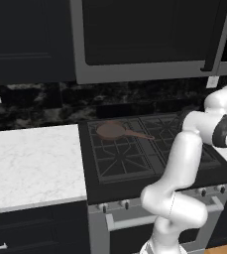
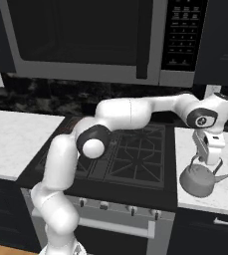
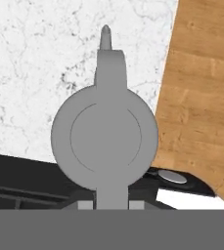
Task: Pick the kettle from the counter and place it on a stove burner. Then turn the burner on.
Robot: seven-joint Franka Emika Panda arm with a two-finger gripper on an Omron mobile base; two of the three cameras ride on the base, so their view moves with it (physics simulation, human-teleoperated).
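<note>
So at this point the arm was reaching way over to the right of the stove, and the gripper was down on the kettle, which sat on the counter just to the right of the black cooktop, close to its edge. From the right base view the fingers looked pinched in on the thin loop handle at the top, so I'd call the jaws clamped on the handle, though the contact itself was too small to see cleanly. The hand view looked straight down on the kettle, round lid dead centre, spout pointing away over the white marble, with wooden floor off to one side. The kettle's base looked like it was sitting flat on the marble, so my read was the pick step: grasp made, lift not yet done. Next move would need a straight-up lift so the base clears the counter, then a carry left over to a stove burner. Worth noting there was a copper pan on the back left burner in the left base view, so that one was taken; a free front grate looked like the easy choice. The kettle could swing on that loop handle, so I'd go slow. Knobs come after.
</note>
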